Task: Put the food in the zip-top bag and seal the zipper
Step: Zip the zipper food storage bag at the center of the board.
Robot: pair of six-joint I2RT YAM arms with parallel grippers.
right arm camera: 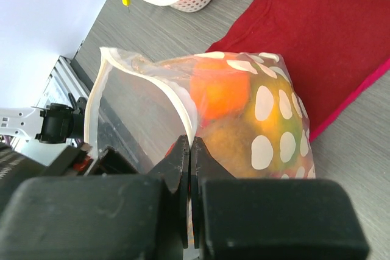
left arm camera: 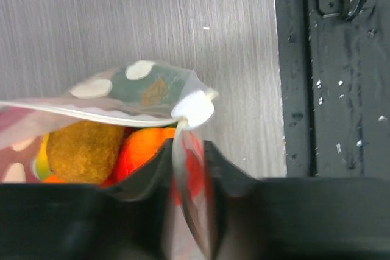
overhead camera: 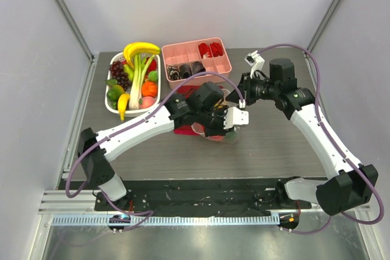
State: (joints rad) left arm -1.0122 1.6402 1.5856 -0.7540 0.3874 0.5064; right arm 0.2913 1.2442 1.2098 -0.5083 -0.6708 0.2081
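Observation:
The zip-top bag [right arm camera: 268, 114], clear with white dots, stands on the table over the edge of a red cloth [right arm camera: 317, 28]. Food is inside it: an orange fruit [right arm camera: 219, 89] and a brown one [left arm camera: 82, 150]. The mouth gapes wide, and the white zipper [right arm camera: 177, 98] curves around the opening. My right gripper [right arm camera: 190, 141] is shut on the zipper rim at one side. My left gripper [left arm camera: 187, 150] straddles the bag's end corner. Its jaws stand a little apart with the film between them. More food lies in a white basket [overhead camera: 109, 103].
A pink divided tray [overhead camera: 183, 47] sits behind the bag at the table's back. The white basket, with a banana [overhead camera: 140, 49] on top, stands at the back left. The black base strip [left arm camera: 341, 89] runs along the near table edge.

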